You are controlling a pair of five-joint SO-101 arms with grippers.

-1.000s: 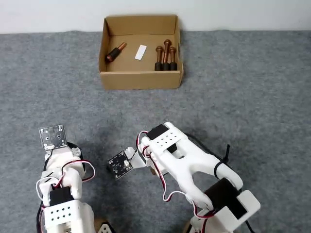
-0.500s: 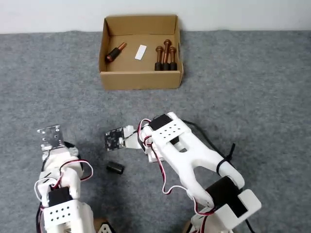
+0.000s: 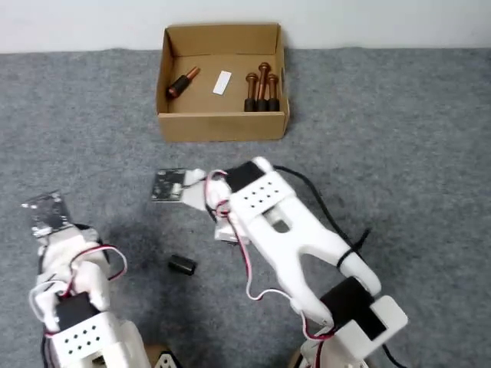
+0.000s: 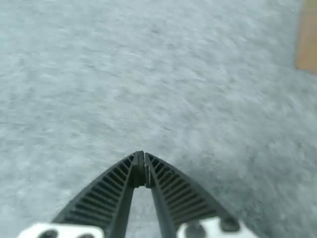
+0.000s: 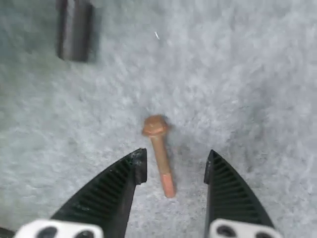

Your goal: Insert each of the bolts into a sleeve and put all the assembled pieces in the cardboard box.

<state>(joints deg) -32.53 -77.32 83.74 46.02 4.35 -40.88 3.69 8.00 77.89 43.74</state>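
Loose copper-coloured hex-head bolt (image 5: 159,153) is lying flat on the grey carpet-like worktop (image 3: 399,153). Its long axis runs straight down the gap of the right gripper (image 5: 176,157), with the hex head at the far end and the shaft tip pointing back toward the wrist. The black ribbed fingers (image 5: 126,183) are spread wide, one on each side of the shaft. There's carpet visible on both sides, so they aren't pinching or touching anything.

The short black cylindrical sleeve (image 3: 182,265) sits on the worktop between the two arms, well short of the box, on its side with its long axis roughly across the table. In the right wrist view the sleeve (image 5: 75,30) is just a dark smear, off to one side beyond the bolt head and roughly parallel to the bolt. It's cut off by the frame edge, and I can't tell which end is open.

The left gripper (image 4: 138,163) has its fingers pressed together at the tips with nothing between them, over bare carpet.

The open brown cardboard box (image 3: 222,126) is at the far side of the worktop. Inside are four assembled pieces. Three of them (image 3: 263,90) lie side by side against its right wall, copper heads toward the back. One (image 3: 182,82) sits diagonally on the left, head up and to the right. There's a small white slip (image 3: 222,82) between them. From the left wrist you only get a blurry tan sliver of the box (image 4: 308,39) at the frame's edge.
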